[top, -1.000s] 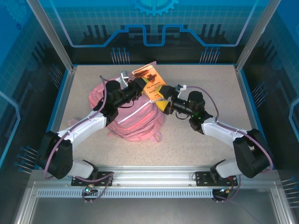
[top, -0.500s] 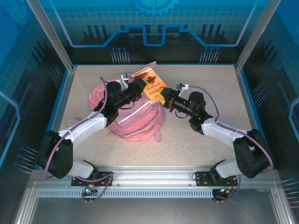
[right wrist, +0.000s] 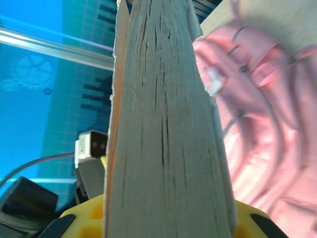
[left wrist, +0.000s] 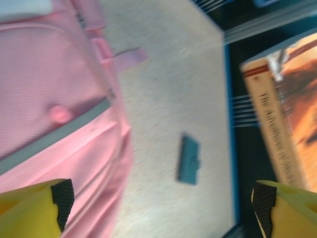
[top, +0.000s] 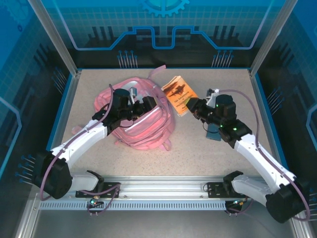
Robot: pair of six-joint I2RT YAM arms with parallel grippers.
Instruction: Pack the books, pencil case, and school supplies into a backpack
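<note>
The right gripper [top: 191, 105] is clamped on one edge of a thin, flat tan-orange book [top: 177, 90] with a dark picture on its cover. The book juts out beyond the fingertips and is held tilted over the speckled beige table [top: 208, 158]. In the right wrist view the book's grey page edges rise straight up from between the yellow fingers [right wrist: 86, 223], which press on both of its faces. A soft pink fabric backpack [top: 141, 124] with pale reflective stripes lies on the table just beside this gripper, on the side toward the other arm. The left gripper [top: 150, 105] hangs above the backpack's upper part with its fingers spread wide and nothing between them. In its wrist view the pink fabric sits under and beside one fingertip, while the book's spine stands just past the other, not touching it. Ahead of the left gripper, a small flat teal piece [left wrist: 189, 159] lies on bare table, apart from the backpack; it is behind the right gripper, under that arm.
</note>
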